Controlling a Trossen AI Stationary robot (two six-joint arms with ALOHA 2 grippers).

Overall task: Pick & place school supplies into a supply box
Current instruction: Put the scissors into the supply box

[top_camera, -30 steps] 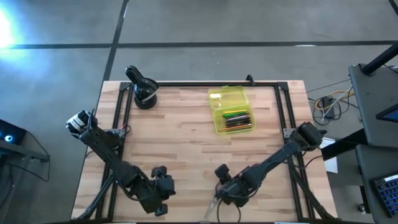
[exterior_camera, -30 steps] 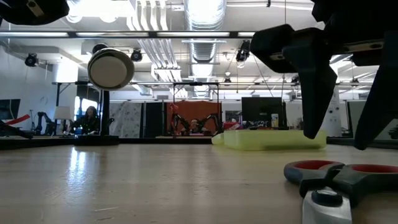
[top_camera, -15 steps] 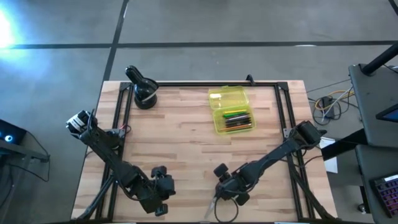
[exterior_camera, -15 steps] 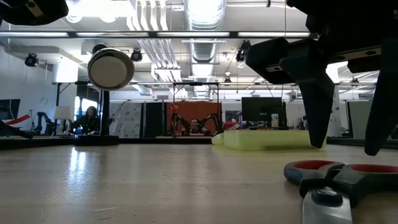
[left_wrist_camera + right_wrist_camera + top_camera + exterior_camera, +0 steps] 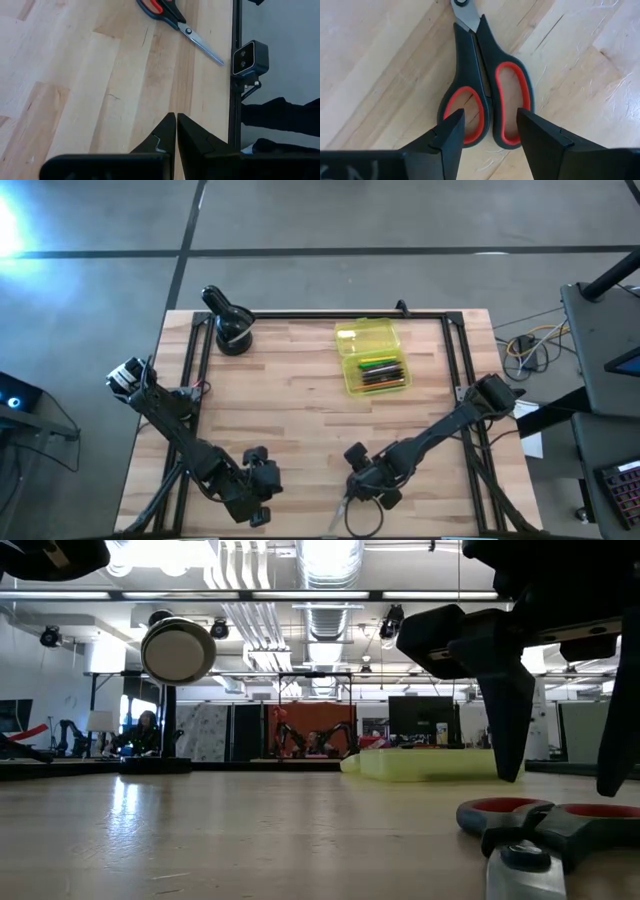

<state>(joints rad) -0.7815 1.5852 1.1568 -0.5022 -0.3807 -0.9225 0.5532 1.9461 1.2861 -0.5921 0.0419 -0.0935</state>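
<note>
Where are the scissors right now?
The scissors lie flat on the wooden table at its near edge, right of the middle, directly under the right gripper, whose open fingers hang just above the red handles.

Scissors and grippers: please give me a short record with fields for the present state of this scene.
item: red-handled scissors with dark grips, lying flat on the wooden table, near its front edge
right gripper: open, above the scissor handles, not gripping
left gripper: shut, idle at front left
box: translucent yellow-green plastic supply box, lid open, pens inside
remaining: scissors not yet in box
</note>
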